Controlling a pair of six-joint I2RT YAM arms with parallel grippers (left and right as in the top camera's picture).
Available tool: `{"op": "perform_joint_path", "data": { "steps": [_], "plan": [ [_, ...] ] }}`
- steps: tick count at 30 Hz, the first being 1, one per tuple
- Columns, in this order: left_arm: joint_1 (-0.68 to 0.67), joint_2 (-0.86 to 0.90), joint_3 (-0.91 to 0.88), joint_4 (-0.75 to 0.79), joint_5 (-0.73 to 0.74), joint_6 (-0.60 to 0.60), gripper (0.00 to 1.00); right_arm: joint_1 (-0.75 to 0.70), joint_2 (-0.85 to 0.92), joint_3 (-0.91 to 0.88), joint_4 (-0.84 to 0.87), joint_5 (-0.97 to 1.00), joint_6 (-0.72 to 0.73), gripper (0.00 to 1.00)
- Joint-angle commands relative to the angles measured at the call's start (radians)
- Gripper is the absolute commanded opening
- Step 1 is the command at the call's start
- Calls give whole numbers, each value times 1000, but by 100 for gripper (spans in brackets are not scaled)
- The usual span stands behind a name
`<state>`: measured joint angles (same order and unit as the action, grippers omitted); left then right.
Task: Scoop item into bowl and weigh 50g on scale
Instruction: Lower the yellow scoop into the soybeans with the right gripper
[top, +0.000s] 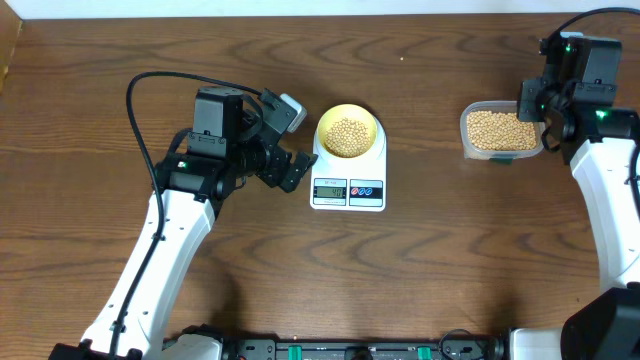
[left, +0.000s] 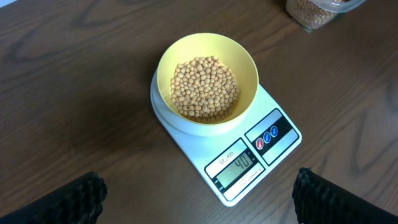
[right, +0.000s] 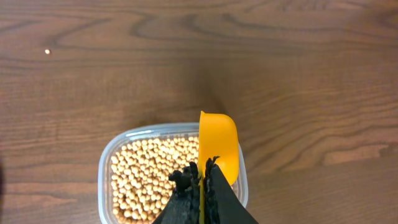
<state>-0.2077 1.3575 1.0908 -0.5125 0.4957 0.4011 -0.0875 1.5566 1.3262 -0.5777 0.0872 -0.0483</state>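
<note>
Clear plastic tub (right: 104, 177) on the dark wooden table (right: 280, 62) (an orange scoop (right: 219, 146) over one corner of its rim)

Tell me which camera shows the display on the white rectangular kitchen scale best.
The left wrist view: the white rectangular digital scale sits mid-frame and its small LCD display is big enough to show digits. Overhead, the display is tiny and unreadable. The right wrist view misses the scale.

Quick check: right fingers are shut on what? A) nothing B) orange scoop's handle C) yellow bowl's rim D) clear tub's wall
B: in the right wrist view the right fingers pinch the orange scoop by its handle, over the tub of beans.
</note>
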Motion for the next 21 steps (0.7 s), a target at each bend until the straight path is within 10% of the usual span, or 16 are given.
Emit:
{"op": "perform_joint_path", "data": {
  "steps": [1, 21],
  "plan": [
    [-1, -14, 6, 1, 9, 17, 98, -7, 24, 1, -14, 11, -8, 1],
    [-1, -14, 6, 1, 9, 17, 98, -4, 120, 1, -56, -78, 10, 1]
  ]
}}
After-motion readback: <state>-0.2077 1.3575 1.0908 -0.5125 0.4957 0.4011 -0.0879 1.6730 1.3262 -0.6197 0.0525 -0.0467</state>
